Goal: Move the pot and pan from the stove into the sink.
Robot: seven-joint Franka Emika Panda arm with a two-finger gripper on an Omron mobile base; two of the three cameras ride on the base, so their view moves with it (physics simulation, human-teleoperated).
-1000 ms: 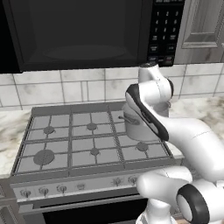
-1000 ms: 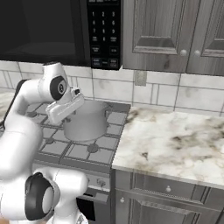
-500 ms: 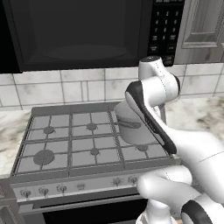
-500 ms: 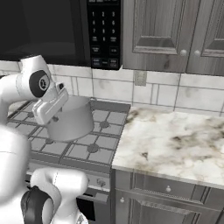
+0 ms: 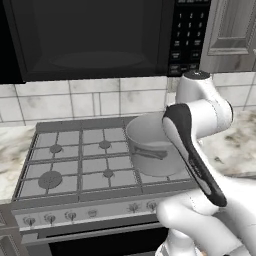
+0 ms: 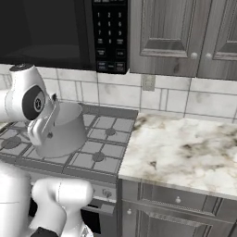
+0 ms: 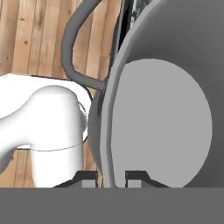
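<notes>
The grey metal pot [image 5: 149, 149] hangs tilted just above the right half of the stove [image 5: 75, 162], its open mouth turned up and to the left. My gripper [image 7: 109, 177] is shut on the pot's rim [image 7: 106, 131], one fingertip [image 7: 89, 176] outside the wall and the other inside. From the right base view the pot [image 6: 65, 132] sits over the stove's [image 6: 107, 139] left grates, with the gripper [image 6: 54, 105] at its near rim. One curved pot handle [image 7: 72, 48] arches up in the hand view. The pan and the sink are out of view.
A black microwave [image 5: 95, 35] hangs low over the stove. A marble counter [image 6: 180, 152] runs to the stove's right, with grey cabinets [image 6: 185, 34] above it. Knobs [image 5: 70, 216] line the stove front. Wooden floor [image 7: 30, 39] lies below.
With the pot in its grip, the arm has swung leftward across the stove in the right base view, and the pot has tipped further over. The cameras have stayed still.
</notes>
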